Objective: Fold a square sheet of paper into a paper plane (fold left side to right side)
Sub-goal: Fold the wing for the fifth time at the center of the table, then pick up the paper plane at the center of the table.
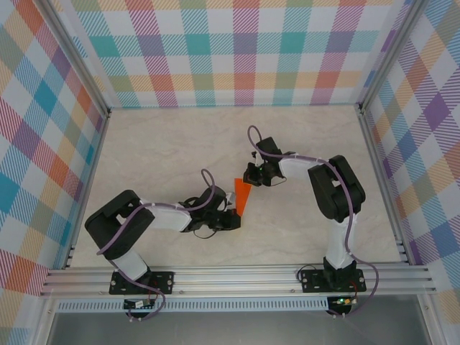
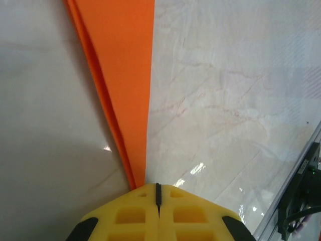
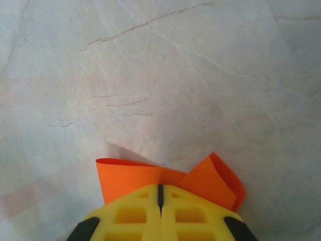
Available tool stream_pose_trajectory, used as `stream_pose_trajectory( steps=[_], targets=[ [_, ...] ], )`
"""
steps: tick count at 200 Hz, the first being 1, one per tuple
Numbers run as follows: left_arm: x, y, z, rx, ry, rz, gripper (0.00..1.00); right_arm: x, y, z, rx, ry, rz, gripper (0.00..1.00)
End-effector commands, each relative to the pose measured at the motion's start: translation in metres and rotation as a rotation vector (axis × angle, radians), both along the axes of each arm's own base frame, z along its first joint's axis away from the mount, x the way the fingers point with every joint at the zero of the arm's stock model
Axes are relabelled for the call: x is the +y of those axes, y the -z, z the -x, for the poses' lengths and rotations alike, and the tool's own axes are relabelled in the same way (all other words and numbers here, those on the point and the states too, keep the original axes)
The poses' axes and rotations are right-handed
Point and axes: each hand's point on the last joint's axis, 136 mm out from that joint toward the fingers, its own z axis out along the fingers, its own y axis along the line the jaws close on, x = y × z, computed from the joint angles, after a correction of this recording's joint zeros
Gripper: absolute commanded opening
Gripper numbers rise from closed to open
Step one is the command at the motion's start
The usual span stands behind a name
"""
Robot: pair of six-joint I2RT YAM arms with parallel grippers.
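- Around the middle of the table (image 1: 165,144) you find the paper plane (image 1: 242,195), a narrow orange dart of creased layers stretched between the two claws.
- At the end nearer the table's near edge, the left gripper (image 1: 227,217) has its jaws fully together. The pointed tip runs in between them, so I judge it pinched there.
- At the end nearer the table's far edge, the right gripper (image 1: 253,175) is likewise clamped tight on the wider end, whose loose flaps curl upward.
- Expect the paper to weigh next to nothing, flop wherever it is unsupported, and slide easily on the smooth table.
- Treat it as fragile. If you pull the two ends apart it will probably tear, and if you squeeze away from a crease you will likely add a stray one.
- Take hold on the stacked, creased layers, not on a single loose flap.
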Motion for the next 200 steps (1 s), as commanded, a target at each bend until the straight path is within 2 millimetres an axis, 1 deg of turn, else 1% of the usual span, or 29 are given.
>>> stream_pose_trajectory(
  steps=[1, 18, 25, 34, 49, 60, 78, 90, 96, 101, 116, 131, 144, 162, 175, 200],
  targets=[
    [0.010, 0.011, 0.025, 0.072, 0.024, -0.041, 0.00, -0.010, 0.024, 0.006, 0.043, -0.002, 0.068, 0.00],
    [0.013, 0.005, 0.024, 0.057, 0.015, -0.040, 0.00, -0.004, 0.014, 0.003, 0.020, -0.014, 0.036, 0.00],
    [0.014, 0.001, 0.023, 0.045, 0.014, -0.042, 0.00, -0.003, 0.005, 0.000, 0.002, -0.019, 0.028, 0.01],
    [0.015, -0.010, 0.021, 0.017, 0.014, -0.039, 0.00, -0.003, -0.008, -0.003, -0.025, -0.023, 0.030, 0.03],
    [0.017, -0.034, 0.015, -0.052, 0.010, -0.033, 0.00, -0.006, -0.036, -0.011, -0.086, -0.028, 0.053, 0.14],
    [0.026, -0.049, 0.010, -0.108, -0.006, -0.063, 0.00, -0.010, -0.057, -0.015, -0.134, -0.029, 0.076, 0.25],
    [0.047, -0.070, -0.002, -0.211, -0.057, -0.155, 0.04, -0.019, -0.091, -0.014, -0.205, -0.028, 0.097, 0.44],
    [0.064, -0.082, -0.013, -0.282, -0.117, -0.219, 0.10, -0.027, -0.106, -0.008, -0.232, -0.015, 0.126, 0.56],
    [0.073, -0.089, -0.019, -0.320, -0.155, -0.249, 0.12, -0.030, -0.110, -0.003, -0.242, -0.010, 0.146, 0.60],
    [0.085, -0.089, -0.021, -0.333, -0.183, -0.296, 0.13, -0.033, -0.113, 0.002, -0.246, -0.007, 0.168, 0.63],
    [0.109, -0.101, -0.034, -0.409, -0.291, -0.377, 0.19, -0.036, -0.112, 0.021, -0.244, -0.005, 0.242, 0.73],
    [0.126, -0.111, -0.044, -0.459, -0.388, -0.415, 0.26, -0.034, -0.104, 0.043, -0.218, 0.002, 0.297, 0.81],
    [0.132, -0.118, -0.049, -0.482, -0.442, -0.413, 0.29, -0.031, -0.091, 0.059, -0.181, 0.014, 0.323, 0.85],
    [0.133, -0.119, -0.051, -0.487, -0.464, -0.403, 0.30, -0.029, -0.073, 0.074, -0.130, 0.044, 0.348, 0.84],
    [0.133, -0.117, -0.050, -0.482, -0.466, -0.406, 0.30, -0.027, -0.063, 0.079, -0.109, 0.053, 0.368, 0.79],
    [0.134, -0.113, -0.048, -0.470, -0.461, -0.408, 0.31, -0.024, -0.048, 0.082, -0.070, 0.052, 0.393, 0.57]
  ],
)
